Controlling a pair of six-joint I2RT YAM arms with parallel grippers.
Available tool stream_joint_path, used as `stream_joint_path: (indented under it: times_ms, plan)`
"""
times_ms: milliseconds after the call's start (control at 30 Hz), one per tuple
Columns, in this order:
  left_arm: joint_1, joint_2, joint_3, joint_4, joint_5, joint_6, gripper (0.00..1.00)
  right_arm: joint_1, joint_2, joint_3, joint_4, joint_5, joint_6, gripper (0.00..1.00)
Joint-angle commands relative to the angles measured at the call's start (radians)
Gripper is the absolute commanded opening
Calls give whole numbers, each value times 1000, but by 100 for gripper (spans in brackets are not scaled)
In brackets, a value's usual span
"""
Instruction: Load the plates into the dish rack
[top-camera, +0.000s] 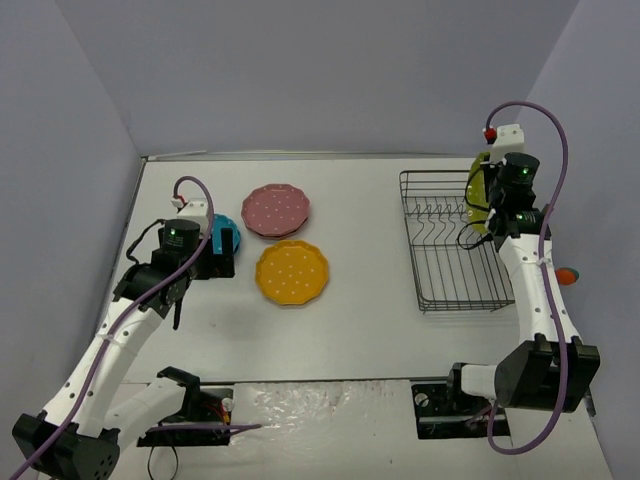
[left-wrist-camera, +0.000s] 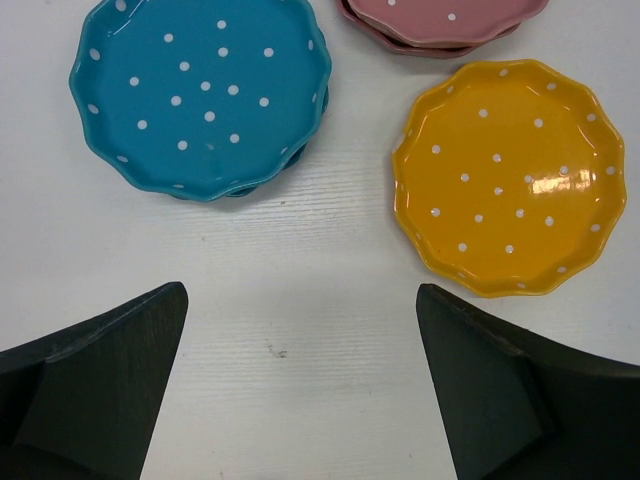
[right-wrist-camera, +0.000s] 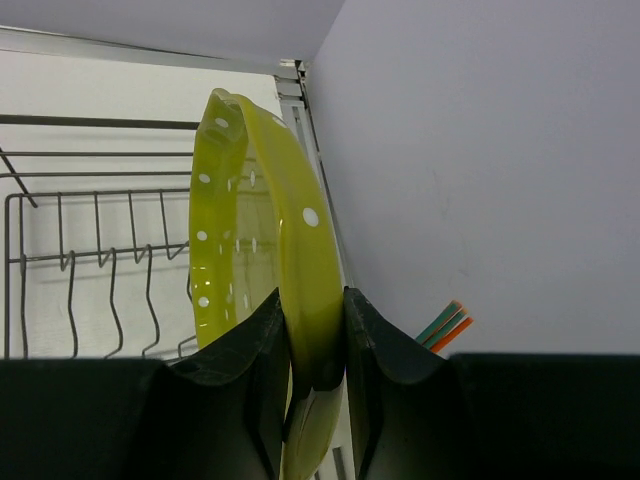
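Note:
My right gripper (right-wrist-camera: 315, 335) is shut on the rim of a yellow-green plate (right-wrist-camera: 270, 230) and holds it on edge over the far right end of the black wire dish rack (top-camera: 450, 245); the plate (top-camera: 479, 190) shows beside the gripper (top-camera: 510, 205) in the top view. My left gripper (left-wrist-camera: 300, 380) is open and empty above bare table, just short of a blue plate stack (left-wrist-camera: 200, 95) and an orange-yellow plate (left-wrist-camera: 508, 175). A pink plate stack (left-wrist-camera: 440, 25) lies beyond. In the top view, pink (top-camera: 276, 210), orange-yellow (top-camera: 291, 273) and blue (top-camera: 222, 230) plates lie left of the rack.
The rack's upright tines (right-wrist-camera: 110, 290) stand empty left of the held plate. The side wall (right-wrist-camera: 480, 160) is close on the right of the right gripper. A small orange and green object shows by the wall. An orange object (top-camera: 567, 275) lies right of the rack.

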Motion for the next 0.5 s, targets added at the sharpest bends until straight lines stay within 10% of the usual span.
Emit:
stream_joint_path:
  times_ms: [0,467]
  plan:
    - [9,-35,14,62,-14,24,97,-27,-20,63,283,-17,-84,0]
    - [11,-55,-10,61,-37,35,97,-89,99,35,349,-92,-124,0]
